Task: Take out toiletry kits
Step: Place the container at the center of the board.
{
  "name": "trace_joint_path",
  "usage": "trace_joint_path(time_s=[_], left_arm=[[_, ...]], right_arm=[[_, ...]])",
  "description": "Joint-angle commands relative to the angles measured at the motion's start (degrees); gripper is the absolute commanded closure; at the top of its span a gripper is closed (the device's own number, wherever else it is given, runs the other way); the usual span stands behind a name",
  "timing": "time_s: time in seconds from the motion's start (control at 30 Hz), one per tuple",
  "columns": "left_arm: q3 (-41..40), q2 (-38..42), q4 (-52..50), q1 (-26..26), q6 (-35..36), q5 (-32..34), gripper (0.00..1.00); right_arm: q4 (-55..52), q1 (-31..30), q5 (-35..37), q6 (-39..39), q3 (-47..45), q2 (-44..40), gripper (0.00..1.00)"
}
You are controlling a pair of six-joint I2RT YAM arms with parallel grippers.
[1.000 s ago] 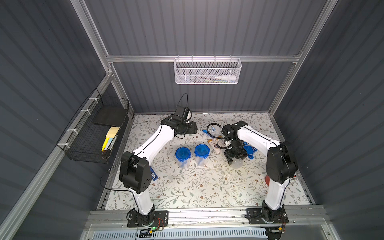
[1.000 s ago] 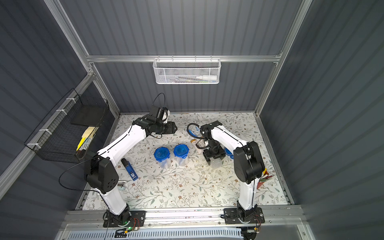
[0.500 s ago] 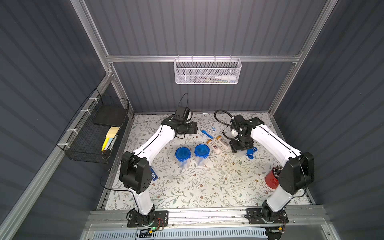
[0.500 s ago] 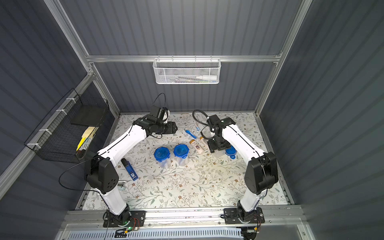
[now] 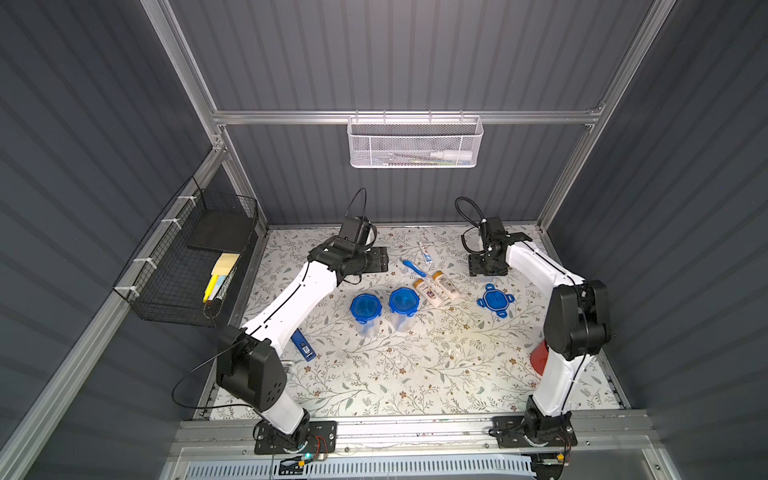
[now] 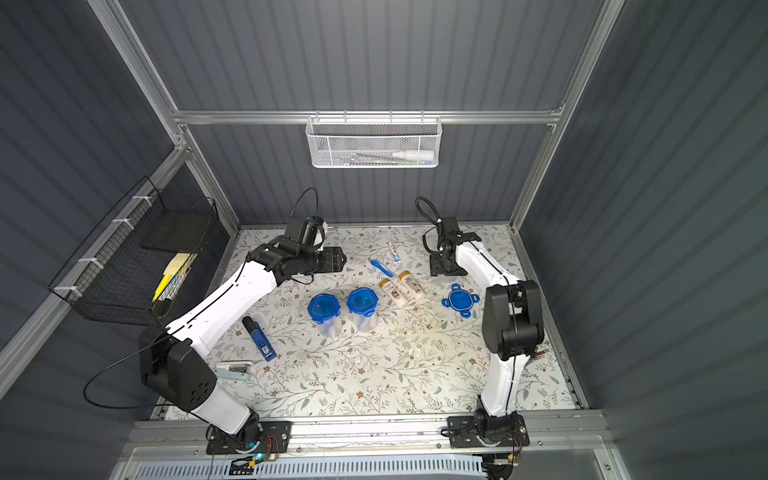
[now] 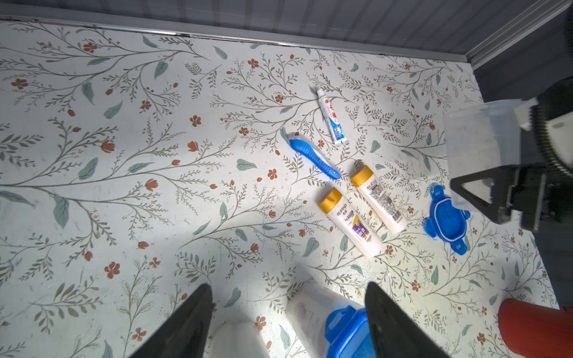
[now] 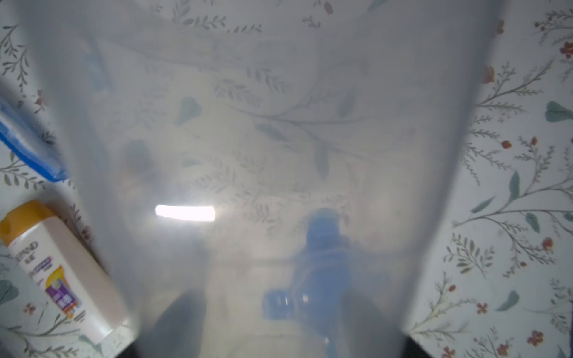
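Left pincer: open wide, nothing between the fingers, hanging over the far-left part of the desk.

Right pincer: closed on a clear jar. The jar has no lid and is held near the far edge, right of centre. The right wrist camera looks straight through its cloudy wall.

One kit lies out on the desk, toward the far edge, mid-width:
- toothpaste tube, farthest back.
- toothbrush, just beside the tube, apart from it.
- two cream bottles, flat, side by side, tan caps pointing to the far edge.

A loose blue lid lies right of the bottles. Two lidded jars stand upright left of them, at mid-desk. Contents not readable.
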State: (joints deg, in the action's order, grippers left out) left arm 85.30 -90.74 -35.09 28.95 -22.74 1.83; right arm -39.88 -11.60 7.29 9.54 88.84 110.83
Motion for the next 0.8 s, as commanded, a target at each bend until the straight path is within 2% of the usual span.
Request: trace_joint_path(time_s=[0.0, 0.13, 0.2, 0.23, 0.3, 0.4, 0.53, 0.63, 0.77], left_arm=[[-1.43, 3.18, -1.12, 0.32, -0.9, 2.4, 0.21], [-2.48, 5.54, -2.25, 0.32, -1.07, 4.26, 0.2], [-2.84, 6.24, -2.68, 0.3, -1.4, 4.8, 0.2], [-2.94, 6.44, -2.77, 0.32, -1.49, 4.8, 0.2], [-2.94, 6.47, -3.1, 0.32, -1.89, 4.67, 0.2], [-2.86, 6.54, -3.49, 0.31, -2.34, 4.93, 0.19], [-2.38, 6.2, -4.25, 0.32, -2.6, 6.1, 0.17], [-1.76, 5.98, -5.45, 0.32, -2.33, 7.02, 0.16], [-0.88, 6.8, -6.52, 0.32, -1.98, 8.49, 0.16]], right_arm=[[4.09, 0.34, -0.24, 1.95, 1.48, 3.52, 0.5], [4.28, 0.34, -1.47, 2.45, 3.2, 7.1, 0.48], [3.69, 0.34, -1.45, 3.2, 3.94, 8.53, 0.43], [3.34, 0.29, -1.41, 3.55, 4.22, 8.93, 0.39], [2.62, 0.35, -1.32, 4.16, 4.55, 8.91, 0.21], [2.72, 0.35, -0.89, 4.65, 3.67, 7.38, 0.12], [2.88, 0.34, 0.13, 4.91, 1.54, 3.26, 0.05], [2.61, 0.35, 0.23, 6.04, -1.03, -1.93, 0.04], [3.88, 0.17, -2.24, 7.56, -6.45, -12.98, 0.01]])
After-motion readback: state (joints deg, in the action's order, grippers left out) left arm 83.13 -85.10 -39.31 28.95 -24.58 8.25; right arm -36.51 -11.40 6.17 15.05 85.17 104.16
